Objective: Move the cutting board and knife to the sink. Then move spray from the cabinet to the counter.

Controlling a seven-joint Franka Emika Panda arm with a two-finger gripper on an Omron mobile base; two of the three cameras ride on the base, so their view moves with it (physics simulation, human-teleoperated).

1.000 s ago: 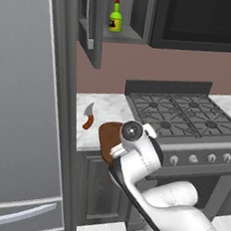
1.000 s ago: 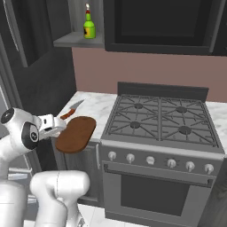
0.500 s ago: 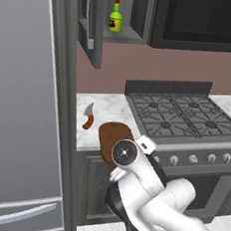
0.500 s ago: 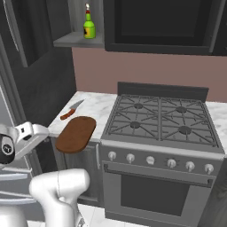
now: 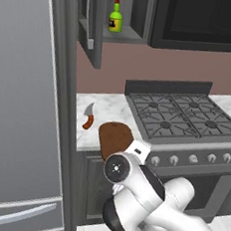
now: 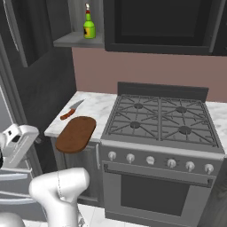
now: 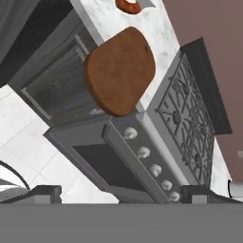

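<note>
The dark reddish-brown cutting board (image 5: 114, 136) lies on the white marble counter (image 5: 108, 106), its near end over the front edge. The knife (image 5: 89, 117), with an orange-red handle, rests just behind it to the left. The lime-green spray (image 5: 115, 17) stands on the shelf of the open upper cabinet (image 5: 93, 30). In the hand view my gripper (image 7: 121, 193) is open and holds nothing. It looks down from above counter height at the cutting board (image 7: 118, 71) and the knife (image 7: 129, 4). The hand (image 6: 18, 141) hangs at the left, apart from the board. The sink is out of view.
A grey gas stove (image 5: 180, 116) with an oven front and knobs (image 6: 150, 160) stands right of the counter. A tall grey fridge (image 5: 23, 103) walls off the left side. A black microwave-like unit (image 6: 164, 22) hangs above the stove. My elbow (image 5: 117, 167) is in front of the base cabinet.
My arm has folded down and back. The hand has drawn back from beside the cutting board, still above counter level on the left. Board, knife and spray have not moved.
</note>
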